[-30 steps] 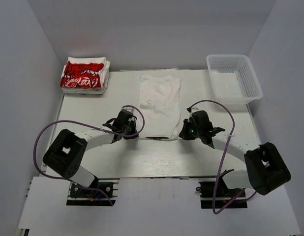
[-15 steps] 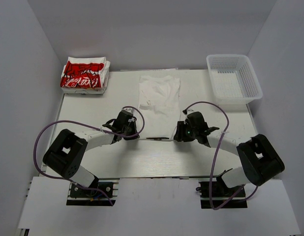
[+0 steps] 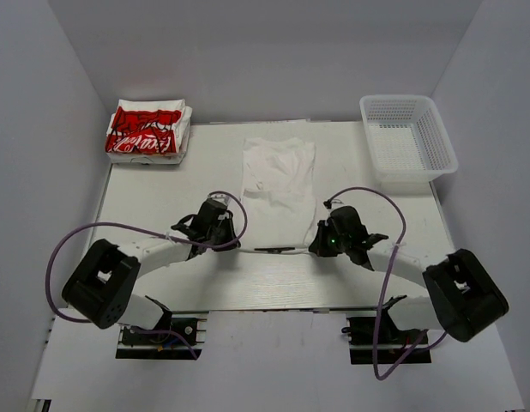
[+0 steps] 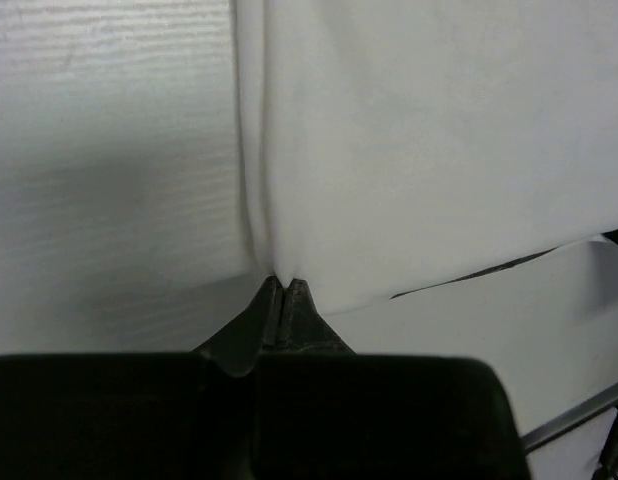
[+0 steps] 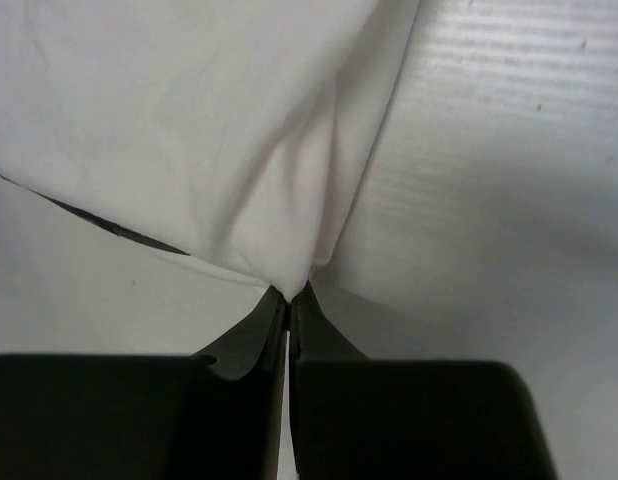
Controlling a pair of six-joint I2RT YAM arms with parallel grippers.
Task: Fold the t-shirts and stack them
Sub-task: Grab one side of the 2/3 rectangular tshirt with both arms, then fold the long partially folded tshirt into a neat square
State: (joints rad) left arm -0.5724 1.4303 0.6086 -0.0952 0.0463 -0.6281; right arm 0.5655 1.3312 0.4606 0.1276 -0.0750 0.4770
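A plain white t-shirt (image 3: 278, 184) lies folded lengthwise in the middle of the table, its near hem lifted off the surface. My left gripper (image 3: 237, 240) is shut on its near left corner (image 4: 281, 262). My right gripper (image 3: 314, 244) is shut on its near right corner (image 5: 291, 278). Both wrist views show the white cloth pinched between closed fingers and stretched away from them. A stack of folded t-shirts with a red graphic (image 3: 147, 132) sits at the far left corner.
A white plastic mesh basket (image 3: 408, 139) stands at the far right of the table. The white table (image 3: 162, 197) is walled by white panels on three sides. Purple cables loop off both arms.
Both grippers have pulled the shirt's near hem toward the arm bases, sliding the whole shirt nearer. The right arm swung in and then back.
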